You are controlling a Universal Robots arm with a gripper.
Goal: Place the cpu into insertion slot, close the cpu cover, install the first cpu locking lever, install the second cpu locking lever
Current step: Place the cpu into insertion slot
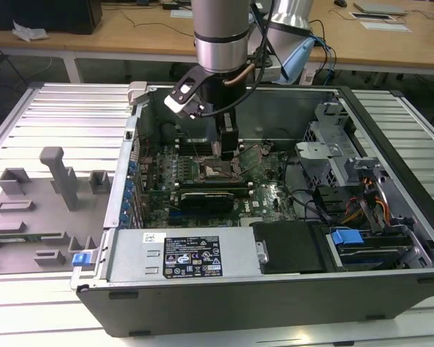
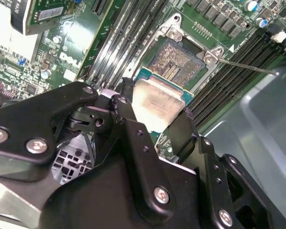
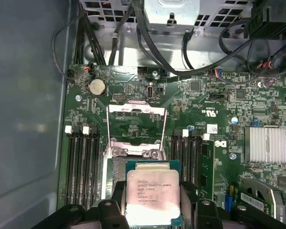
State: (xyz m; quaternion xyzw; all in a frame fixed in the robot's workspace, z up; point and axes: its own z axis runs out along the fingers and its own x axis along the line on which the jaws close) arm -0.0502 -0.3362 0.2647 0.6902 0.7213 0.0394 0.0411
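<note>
My gripper (image 1: 228,148) reaches down into the open computer case and is shut on the cpu (image 3: 152,198). The chip's pale metal top (image 2: 155,102) shows between the two black fingers (image 2: 126,107). It hangs just above and a little off the insertion slot (image 2: 176,59), whose dark pin field lies bare. In the exterior view the slot (image 1: 213,170) is right below the fingers. The cpu cover (image 3: 136,109) is swung open beyond the slot, its window showing the green board. A thin wire locking lever (image 2: 248,67) sticks out from a corner of the slot.
Black memory slots (image 3: 83,162) flank the slot on both sides. A finned heatsink (image 3: 267,143), a coin battery (image 3: 96,87) and black cables (image 3: 181,57) sit on and above the board. Grey fixtures (image 1: 58,181) stand outside the case at the exterior view's left.
</note>
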